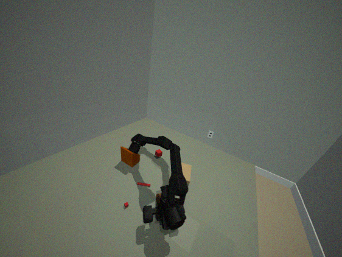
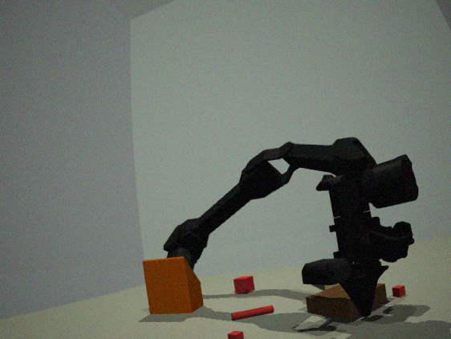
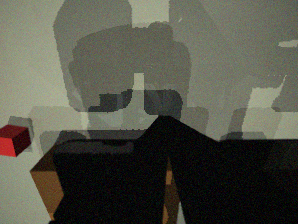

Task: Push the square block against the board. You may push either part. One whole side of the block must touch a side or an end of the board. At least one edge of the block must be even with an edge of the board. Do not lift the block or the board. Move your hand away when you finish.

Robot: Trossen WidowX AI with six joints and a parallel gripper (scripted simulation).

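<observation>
The brown square block (image 1: 158, 198) (image 2: 329, 302) (image 3: 46, 187) lies flat on the floor, largely hidden behind the arm and hand. The tan board (image 1: 187, 173) lies behind the arm in the top view, partly covered by it. Whether block and board touch is hidden. My gripper (image 2: 366, 314) (image 3: 163, 121) is shut and empty, pointing down. Its tip is low near the floor, in front of the block in the exterior view. In the wrist view the fingers cover much of the block. I cannot tell whether they touch it.
An orange wedge-shaped box (image 1: 130, 158) (image 2: 166, 286) stands at the arm's base. A larger red cube (image 1: 158, 153) (image 2: 243, 284), a red rod (image 1: 143, 184) (image 2: 253, 312) and a small red cube (image 1: 126, 204) (image 2: 235, 335) lie around. Another small red cube (image 2: 398, 291) is beyond the block.
</observation>
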